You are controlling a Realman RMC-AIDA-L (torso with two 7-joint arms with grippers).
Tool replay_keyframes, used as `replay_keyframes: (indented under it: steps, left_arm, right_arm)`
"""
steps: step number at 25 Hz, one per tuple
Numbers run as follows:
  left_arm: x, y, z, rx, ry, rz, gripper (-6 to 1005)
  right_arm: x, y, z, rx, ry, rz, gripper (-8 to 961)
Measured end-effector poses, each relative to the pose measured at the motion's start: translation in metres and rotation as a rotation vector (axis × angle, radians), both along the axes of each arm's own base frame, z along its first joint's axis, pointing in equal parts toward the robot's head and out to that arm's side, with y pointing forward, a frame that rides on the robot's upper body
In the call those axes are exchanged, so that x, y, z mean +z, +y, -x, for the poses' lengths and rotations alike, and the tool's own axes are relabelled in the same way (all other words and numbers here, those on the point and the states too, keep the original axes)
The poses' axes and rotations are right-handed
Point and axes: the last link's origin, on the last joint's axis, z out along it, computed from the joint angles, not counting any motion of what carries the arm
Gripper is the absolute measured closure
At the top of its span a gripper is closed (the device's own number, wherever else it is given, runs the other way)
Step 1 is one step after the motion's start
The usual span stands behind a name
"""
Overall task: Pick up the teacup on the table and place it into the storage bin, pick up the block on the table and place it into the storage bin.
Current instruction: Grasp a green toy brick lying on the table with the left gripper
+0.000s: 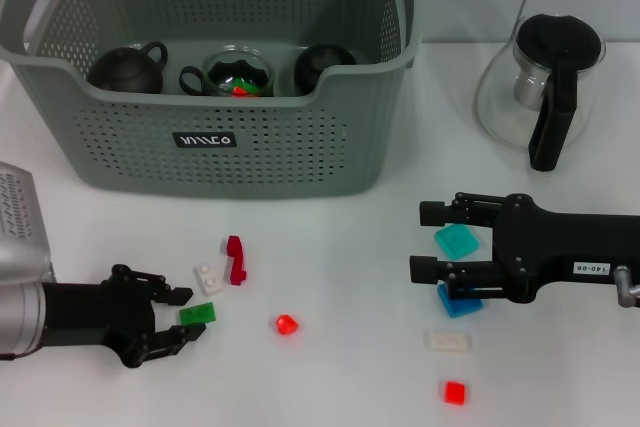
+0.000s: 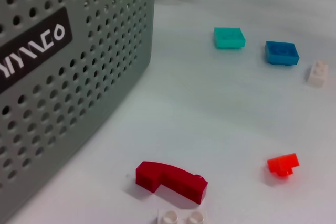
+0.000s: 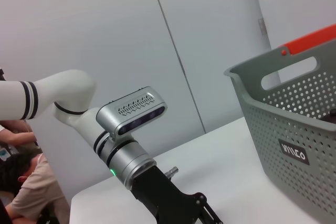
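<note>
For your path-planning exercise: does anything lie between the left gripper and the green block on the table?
Nothing visible does. The left gripper is open and low over the table, and the green block sits right at its fingertips. The white brick and dark red piece lie beyond it, toward the storage bin.

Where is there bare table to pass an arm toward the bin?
Bare table lies between the storage bin and the dark red block, and between the right gripper and the glass pot. It is crowded between the left gripper and right gripper, where blocks are scattered.

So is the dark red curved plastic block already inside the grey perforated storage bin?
No, the dark red curved block lies on the white table before the bin.
</note>
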Motion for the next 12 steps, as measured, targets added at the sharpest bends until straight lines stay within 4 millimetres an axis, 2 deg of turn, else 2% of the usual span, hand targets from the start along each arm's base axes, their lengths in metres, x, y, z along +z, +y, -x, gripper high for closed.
replay_keyframes:
  steps: [12]
  left_arm:
    - [-0.0001,0.0060,0.0007,0.036,0.014,-0.020,683]
  right_arm:
    - [0.0006,0.0000,-0.0004,0.000,-0.001,0.000,118]
